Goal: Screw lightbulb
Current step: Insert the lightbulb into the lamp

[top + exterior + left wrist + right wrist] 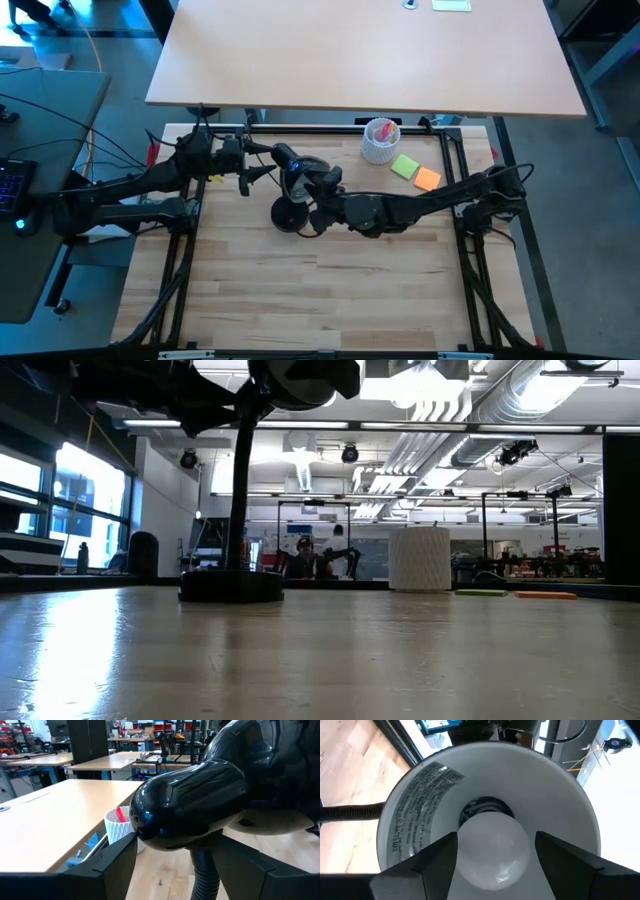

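The lightbulb [492, 847] is sitting inside the lamp shade [560, 805], pinched between the fingers [437, 862] of the right end effector [492, 870]. A printed label [417, 810] is lining the shade's wall, its text unreadable. The left end effector [190, 865] is open behind the lamp head [190, 800], near the bench's [330, 290] far edge.

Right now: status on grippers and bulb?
Left gripper open behind lamp head. Right gripper around lightbulb inside shade, at socket. Nothing blocking.
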### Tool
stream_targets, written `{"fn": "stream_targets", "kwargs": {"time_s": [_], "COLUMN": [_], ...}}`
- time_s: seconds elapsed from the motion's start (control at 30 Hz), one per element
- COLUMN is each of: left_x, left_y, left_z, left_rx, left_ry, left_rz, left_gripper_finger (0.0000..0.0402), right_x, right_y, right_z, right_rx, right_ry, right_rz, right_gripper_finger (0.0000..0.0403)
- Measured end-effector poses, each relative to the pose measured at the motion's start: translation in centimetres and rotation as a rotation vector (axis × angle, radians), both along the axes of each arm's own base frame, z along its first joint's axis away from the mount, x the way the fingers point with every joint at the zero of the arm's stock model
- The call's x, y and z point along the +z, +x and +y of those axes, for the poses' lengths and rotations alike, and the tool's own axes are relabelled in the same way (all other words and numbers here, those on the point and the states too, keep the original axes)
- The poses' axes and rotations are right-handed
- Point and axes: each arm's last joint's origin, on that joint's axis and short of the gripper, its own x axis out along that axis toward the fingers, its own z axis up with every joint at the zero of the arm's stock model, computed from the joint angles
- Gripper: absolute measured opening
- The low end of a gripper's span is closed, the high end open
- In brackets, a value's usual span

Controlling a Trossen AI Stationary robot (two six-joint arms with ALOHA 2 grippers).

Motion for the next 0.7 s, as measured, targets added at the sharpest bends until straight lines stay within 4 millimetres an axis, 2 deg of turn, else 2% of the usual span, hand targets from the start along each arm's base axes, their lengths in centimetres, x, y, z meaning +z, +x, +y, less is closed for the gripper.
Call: {"fn": "stream_targets", "kwargs": {"time_s": [0.27,0.6,0.7], "left_x": [0.1,0.3,0.5], "left_y": [0.4,0.7,0.6], "left_z": [-0.6,-1.6,-2.1], "left_rx": [-0.054,0.014,0.033], "left_ry": [0.036,0.071,0.096], "left_rz": [-0.015,-0.012,-0.018], "left_gripper_finger": [0.0245,0.0245,0.0245], "right_x": [-0.1,0.5,0.9], "right_y": [0.1,0.3,0.3], "right_z": [-0.5,-1.2,-1.0], "right_rx": [-0.026,-0.068,-0.059], "right_ry": [0.197,0.662,0.744], "right_rz": [-0.144,-0.569,-0.665], "right_gripper_finger": [0.0263,0.0263,0.0263]}}
